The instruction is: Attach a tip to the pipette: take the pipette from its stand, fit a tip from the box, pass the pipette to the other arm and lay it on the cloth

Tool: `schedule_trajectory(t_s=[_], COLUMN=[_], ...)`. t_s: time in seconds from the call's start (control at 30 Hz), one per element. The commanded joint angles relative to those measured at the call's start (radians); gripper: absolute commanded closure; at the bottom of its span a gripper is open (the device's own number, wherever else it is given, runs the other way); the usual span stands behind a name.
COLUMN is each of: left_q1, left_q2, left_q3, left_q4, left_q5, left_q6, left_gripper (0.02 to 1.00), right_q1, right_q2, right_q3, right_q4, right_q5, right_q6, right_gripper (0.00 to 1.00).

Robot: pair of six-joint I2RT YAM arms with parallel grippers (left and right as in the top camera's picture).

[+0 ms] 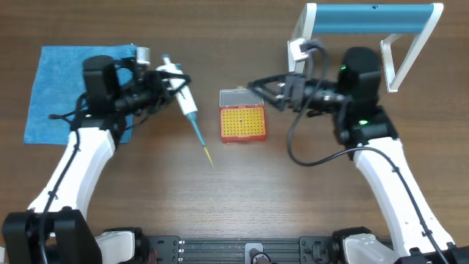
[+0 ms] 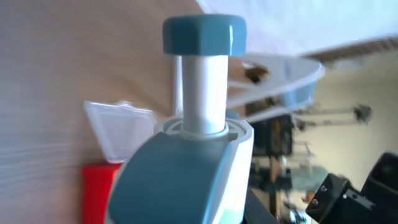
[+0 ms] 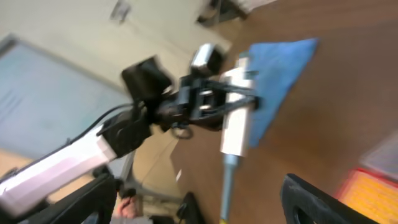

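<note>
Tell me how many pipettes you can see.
1. The pipette is in the left gripper, between the cloth and the box in the top view, with a yellow tip on its end.

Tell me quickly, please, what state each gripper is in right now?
Left gripper: closed on the pipette.
Right gripper: open, holding nothing.

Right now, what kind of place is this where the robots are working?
Probably a lab workbench: a pipette with a yellow tip, a red box of pipette tips and a pipette stand at a wooden table.
</note>
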Motion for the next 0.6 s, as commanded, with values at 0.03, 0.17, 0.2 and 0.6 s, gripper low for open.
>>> schedule_trajectory(t_s=[0.03,0.17,0.2,0.6], left_q1=[0.112,0.166,0.179,0.424], left_q2=[-0.006,0.042,0.065,0.736], left_q3=[0.125,0.394,0.467,1.468], left_q4=[-0.323,-0.76,-0.843,-1.394], left_q5=[-0.219,-0.407,-0.475,-0.862], left_q6=[0.222,0.427,0.468,0.496], left_gripper=[0.993,0.993,0.993,0.991], right_q1=[-0.053,-0.021,-0.006,0.053], right_q2=[-0.012,-0.012,-0.012,-0.012], right_q3=[0.014,0.016,0.023,0.097], right_q4=[-0.291,-0.558,-0.613,-0.818], right_q5=[0.393,0.843,0.96,1.444], right_q6=[-0.201,-0.211,-0.201,-0.052], right_gripper=[0.145,0.143,0.143,0.143])
